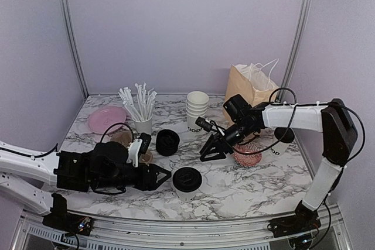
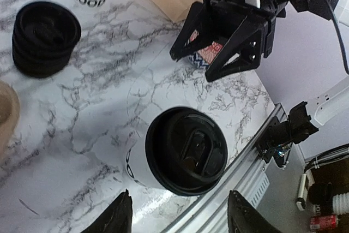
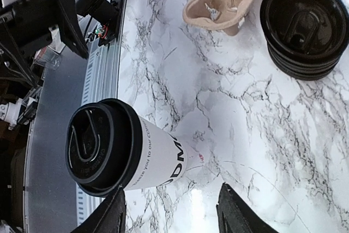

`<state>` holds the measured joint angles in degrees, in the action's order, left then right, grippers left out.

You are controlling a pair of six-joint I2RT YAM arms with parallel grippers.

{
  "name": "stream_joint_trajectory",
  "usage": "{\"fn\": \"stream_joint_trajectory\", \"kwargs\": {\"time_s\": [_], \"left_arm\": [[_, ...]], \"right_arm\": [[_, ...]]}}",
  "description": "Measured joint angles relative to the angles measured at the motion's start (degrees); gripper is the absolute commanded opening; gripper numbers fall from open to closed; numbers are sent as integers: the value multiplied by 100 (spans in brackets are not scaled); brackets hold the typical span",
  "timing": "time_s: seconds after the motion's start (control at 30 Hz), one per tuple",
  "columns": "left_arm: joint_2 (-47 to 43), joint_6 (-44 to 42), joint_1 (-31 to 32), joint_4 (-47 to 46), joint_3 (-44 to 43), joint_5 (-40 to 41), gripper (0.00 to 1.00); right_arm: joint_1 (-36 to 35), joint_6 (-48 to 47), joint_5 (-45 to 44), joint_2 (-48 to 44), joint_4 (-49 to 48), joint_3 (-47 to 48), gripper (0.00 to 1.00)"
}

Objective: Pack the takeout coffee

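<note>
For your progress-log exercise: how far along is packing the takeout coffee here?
Done: nothing visibly packed; one lidded cup stands on the table, a second cup near the brown bag. In hand: left gripper and right gripper, both open, hover by the nearer cup. Left: bagging both.

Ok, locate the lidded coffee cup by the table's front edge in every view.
Top external: lidded cup bottom centre, near the front edge.
Left wrist: the cup lower centre, lid facing the camera.
Right wrist: the cup lower left.
Shared landmark: stack of black lids, mid-table from above, upper left on left wrist, upper right on right wrist.
</note>
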<state>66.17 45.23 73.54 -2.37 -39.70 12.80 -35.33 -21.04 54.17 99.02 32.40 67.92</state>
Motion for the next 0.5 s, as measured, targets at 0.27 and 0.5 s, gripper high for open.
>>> {"fn": "stream_joint_trajectory", "kwargs": {"time_s": [0.27, 0.5], "left_arm": [[365, 1290, 127, -940, 555, -564, 71], [997, 1574, 131, -1587, 525, -892, 69]], "right_arm": [[-2, 334, 422, 824, 116, 339, 60], [-46, 455, 850, 1021, 173, 470, 63]]}}
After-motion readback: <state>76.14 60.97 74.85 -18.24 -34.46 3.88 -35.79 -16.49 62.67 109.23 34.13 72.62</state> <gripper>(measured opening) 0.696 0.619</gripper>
